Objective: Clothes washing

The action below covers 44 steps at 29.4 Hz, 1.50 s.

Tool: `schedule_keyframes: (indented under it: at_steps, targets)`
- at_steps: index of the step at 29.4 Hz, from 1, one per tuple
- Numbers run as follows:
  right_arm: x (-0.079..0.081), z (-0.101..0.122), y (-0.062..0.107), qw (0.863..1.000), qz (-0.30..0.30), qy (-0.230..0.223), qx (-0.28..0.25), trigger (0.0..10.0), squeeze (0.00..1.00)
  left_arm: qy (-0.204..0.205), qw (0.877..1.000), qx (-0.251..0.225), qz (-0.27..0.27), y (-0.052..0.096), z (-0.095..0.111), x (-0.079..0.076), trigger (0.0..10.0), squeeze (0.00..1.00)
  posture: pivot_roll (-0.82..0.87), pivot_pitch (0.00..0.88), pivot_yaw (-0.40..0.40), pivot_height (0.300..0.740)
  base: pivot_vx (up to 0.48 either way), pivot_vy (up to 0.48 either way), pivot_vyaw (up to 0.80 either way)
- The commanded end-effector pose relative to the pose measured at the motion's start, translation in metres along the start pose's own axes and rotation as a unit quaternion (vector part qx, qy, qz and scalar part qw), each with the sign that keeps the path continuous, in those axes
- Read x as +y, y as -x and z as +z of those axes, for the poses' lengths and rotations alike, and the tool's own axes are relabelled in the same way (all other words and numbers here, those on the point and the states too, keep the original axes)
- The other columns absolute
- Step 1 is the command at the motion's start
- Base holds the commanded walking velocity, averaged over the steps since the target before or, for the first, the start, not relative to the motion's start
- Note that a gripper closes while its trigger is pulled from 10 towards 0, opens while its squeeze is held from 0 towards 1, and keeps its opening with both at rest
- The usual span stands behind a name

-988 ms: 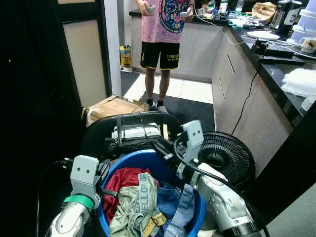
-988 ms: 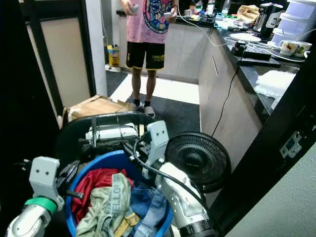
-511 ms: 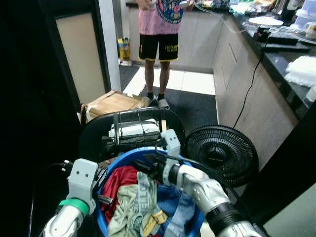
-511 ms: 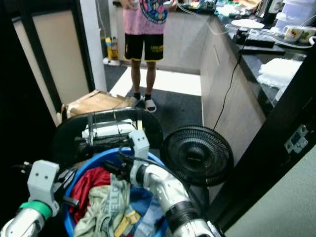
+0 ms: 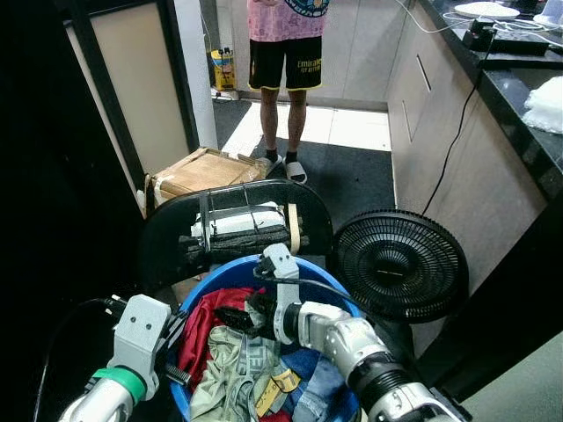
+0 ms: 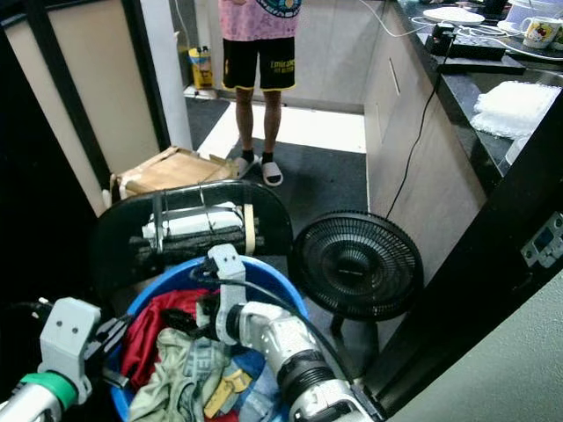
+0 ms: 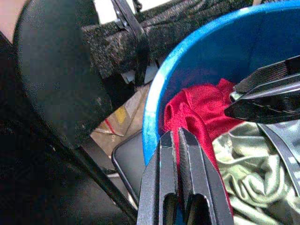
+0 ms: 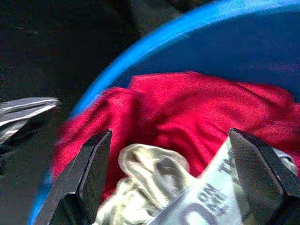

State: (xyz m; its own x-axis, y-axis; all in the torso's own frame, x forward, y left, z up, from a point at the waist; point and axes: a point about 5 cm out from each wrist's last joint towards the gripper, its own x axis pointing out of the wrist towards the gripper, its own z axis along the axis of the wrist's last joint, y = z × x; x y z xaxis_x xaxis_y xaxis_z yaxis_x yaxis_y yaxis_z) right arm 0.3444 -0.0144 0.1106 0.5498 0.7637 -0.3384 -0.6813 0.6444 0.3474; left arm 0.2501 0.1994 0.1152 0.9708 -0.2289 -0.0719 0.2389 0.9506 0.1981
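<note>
A blue basin (image 5: 209, 292) full of clothes stands right before me: a red garment (image 5: 204, 323), a pale green garment (image 5: 230, 376) with lettering, and blue jeans (image 5: 310, 400). My right gripper (image 8: 168, 133) is down inside the basin, open, its fingers (image 8: 89, 168) spread just above where the red and green clothes meet, with nothing between them. My left gripper (image 7: 176, 135) is shut and empty at the basin's left rim (image 7: 153, 105), pointing at the red garment (image 7: 197, 112).
Behind the basin is a black chair back (image 5: 167, 237) with a strapped roll. A black floor fan (image 5: 400, 264) stands to the right, a cardboard box (image 5: 198, 176) farther back. A person (image 5: 281, 61) stands on the kitchen floor. Cabinets and counter (image 5: 519, 97) line the right.
My right gripper has swung from the basin's far rim down into the basin, over the red and green clothes. The head camera has tipped downward. The left arm has sunk a little and turned.
</note>
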Motion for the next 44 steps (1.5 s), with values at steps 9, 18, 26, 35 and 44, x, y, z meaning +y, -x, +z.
schedule_keyframes:
  at_steps: [9,18,26,35,44]
  targets:
    - [-0.018,-0.023,0.007,0.994,-0.053,0.059,0.075,10.0,0.41,-0.001,1.000,0.019,-0.021,0.003,-0.004,-0.003,10.0,0.00,0.04,0.151,0.080,0.740,0.000,0.000,0.00]
    - [-0.013,-0.030,0.005,0.988,-0.013,0.123,0.093,10.0,0.00,-0.005,0.999,0.025,-0.024,0.001,-0.004,-0.003,10.0,0.00,0.05,0.143,0.078,0.740,0.000,0.000,0.00]
    - [0.014,-0.030,-0.001,0.983,0.113,0.117,0.082,10.0,0.00,-0.008,0.999,0.027,-0.025,0.001,-0.003,-0.002,10.0,0.00,0.05,0.142,0.080,0.740,0.000,0.000,0.00]
    - [0.016,-0.066,0.006,0.957,0.159,0.145,0.196,10.0,0.00,-0.013,0.999,0.032,-0.037,0.002,-0.005,-0.007,10.0,0.00,0.05,0.144,0.076,0.740,0.000,0.000,0.00]
    - [-0.005,-0.075,0.010,0.964,0.075,0.152,0.205,10.0,0.00,-0.018,0.998,0.037,-0.051,0.002,-0.006,-0.010,10.0,0.00,0.05,0.141,0.075,0.740,0.000,0.000,0.00]
